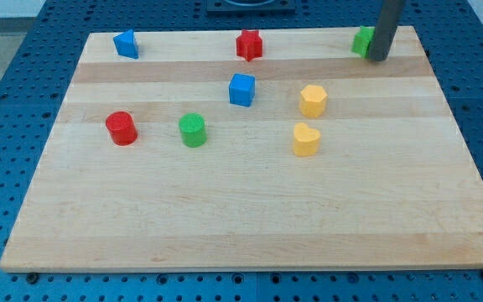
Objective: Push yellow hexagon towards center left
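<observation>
My tip [378, 58] touches a green block [361, 40], far from the yellow hexagon [313, 100].

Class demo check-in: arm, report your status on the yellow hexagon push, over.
My tip at view's top right, beside green block. Yellow hexagon untouched, right of centre. Blue cube just left of it, near the path.

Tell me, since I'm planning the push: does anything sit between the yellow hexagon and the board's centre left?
Yes. West of the yellow hexagon, the blue cube sits slightly higher, and the green cylinder and red cylinder slightly lower. My tip is far upper right.
</observation>
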Action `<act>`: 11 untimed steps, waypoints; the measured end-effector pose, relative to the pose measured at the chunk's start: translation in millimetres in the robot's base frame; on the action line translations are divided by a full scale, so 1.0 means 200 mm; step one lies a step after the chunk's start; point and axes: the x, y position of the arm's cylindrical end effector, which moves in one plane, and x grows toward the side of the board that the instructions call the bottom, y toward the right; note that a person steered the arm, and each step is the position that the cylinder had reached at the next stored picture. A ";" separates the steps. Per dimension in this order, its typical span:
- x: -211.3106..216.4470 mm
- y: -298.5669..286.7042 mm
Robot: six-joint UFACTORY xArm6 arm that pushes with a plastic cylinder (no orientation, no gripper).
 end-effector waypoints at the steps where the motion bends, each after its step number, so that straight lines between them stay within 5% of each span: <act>1: 0.15 0.00; 4: 0.50 -0.33; 11: 0.61 -1.27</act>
